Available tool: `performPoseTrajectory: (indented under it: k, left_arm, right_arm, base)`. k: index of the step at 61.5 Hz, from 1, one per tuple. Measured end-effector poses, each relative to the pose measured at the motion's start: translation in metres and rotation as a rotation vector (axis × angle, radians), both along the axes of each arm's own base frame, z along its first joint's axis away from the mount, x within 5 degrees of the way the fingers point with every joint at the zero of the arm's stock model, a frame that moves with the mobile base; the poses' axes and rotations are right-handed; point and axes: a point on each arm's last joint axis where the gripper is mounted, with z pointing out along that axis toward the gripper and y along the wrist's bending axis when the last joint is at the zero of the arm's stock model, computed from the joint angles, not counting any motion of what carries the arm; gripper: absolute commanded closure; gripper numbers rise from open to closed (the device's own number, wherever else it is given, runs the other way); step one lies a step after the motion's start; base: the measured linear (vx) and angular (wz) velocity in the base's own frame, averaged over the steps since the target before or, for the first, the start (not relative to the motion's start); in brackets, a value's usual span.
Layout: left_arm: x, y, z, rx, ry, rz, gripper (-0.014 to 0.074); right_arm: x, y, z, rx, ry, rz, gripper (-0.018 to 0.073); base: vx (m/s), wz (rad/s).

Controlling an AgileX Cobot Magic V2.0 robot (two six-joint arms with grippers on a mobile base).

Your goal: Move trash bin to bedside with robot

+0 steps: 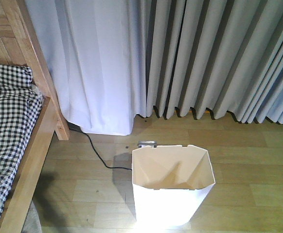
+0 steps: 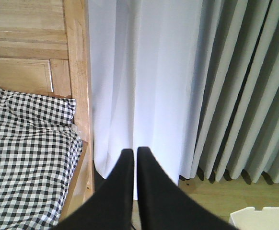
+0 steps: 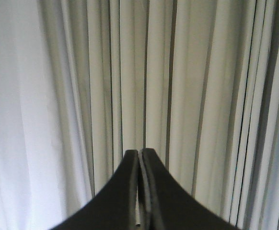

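In front of the robot, on the wooden floor [image 1: 248, 145], stands the trash bin [image 1: 173, 189]. It stands upright, with its open mouth pointing up and its long side running left to right. It gets thinner toward the floor.

The left gripper [image 2: 135, 154] has its two black fingers pressed together, holding nothing. It points at the white curtain [image 2: 144, 81]. The bin is low and to its right, with only a corner showing. The bed [image 2: 31, 143] is to its left, quite near.

The right gripper [image 3: 140, 153] is closed too, and empty. It faces the grey curtain [image 3: 187, 81].

Neither gripper touches the bin. I think the arms are tucked up out of the way, so the rolling base can push the bin. The bin is not beside the bed yet.
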Motion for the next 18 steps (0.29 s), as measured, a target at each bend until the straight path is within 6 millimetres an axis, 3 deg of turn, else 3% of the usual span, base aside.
performPoseTrajectory:
  k: [18]
  left_arm:
    - [0.0000, 0.0000, 0.0000, 0.000, 0.000, 0.000, 0.0602]
  right_arm:
    - [0.0000, 0.0000, 0.0000, 0.000, 0.000, 0.000, 0.0568]
  base:
    - [0.00, 0.00]
